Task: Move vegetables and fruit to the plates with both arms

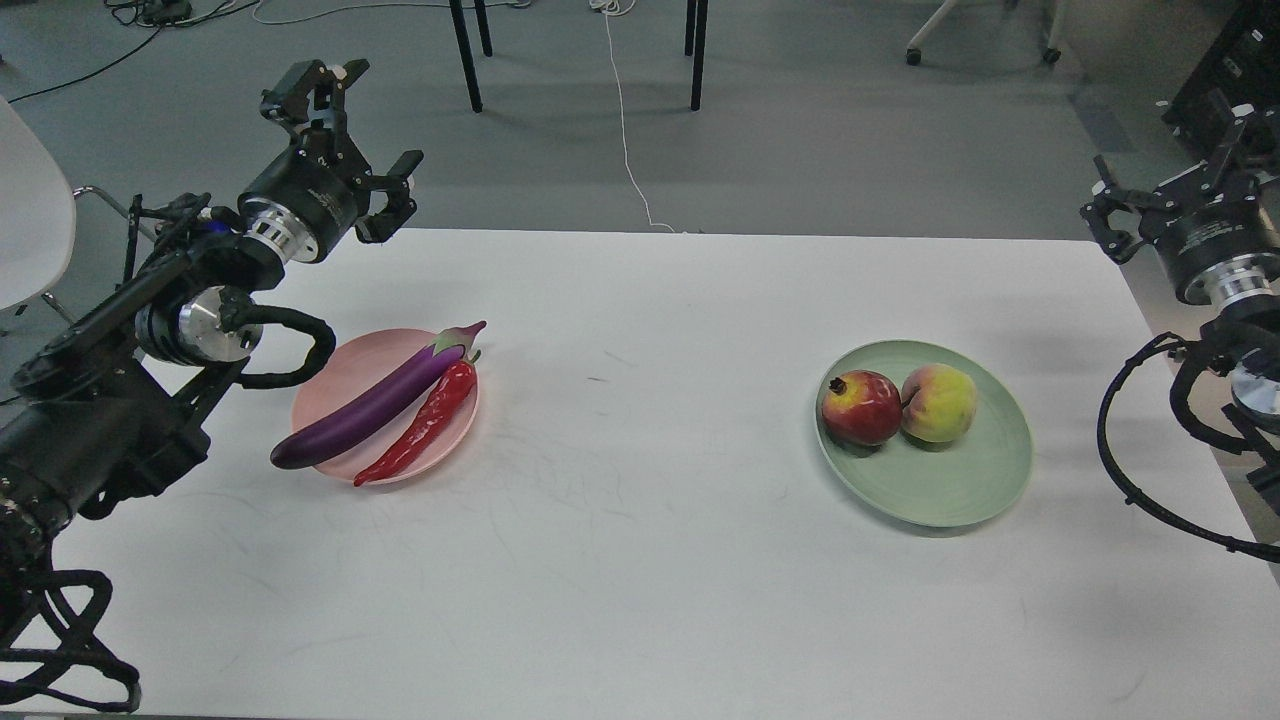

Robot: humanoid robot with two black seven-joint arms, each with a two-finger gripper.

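The purple eggplant (375,405) and the red chili pepper (423,427) lie side by side on the pale pink plate (335,375) at the left of the table. The dark red pomegranate (860,407) and the yellow-green peach (938,402) sit touching on the pale green plate (950,480) at the right. My left gripper (345,140) is raised above the table's far left edge, open and empty, well clear of the pink plate. My right gripper (1165,180) is raised at the far right edge, open and empty, away from the green plate.
The white table (640,560) spans the view. Black table legs (465,55) and a white cable (625,130) are on the grey floor behind it. A white chair (30,210) stands at the left.
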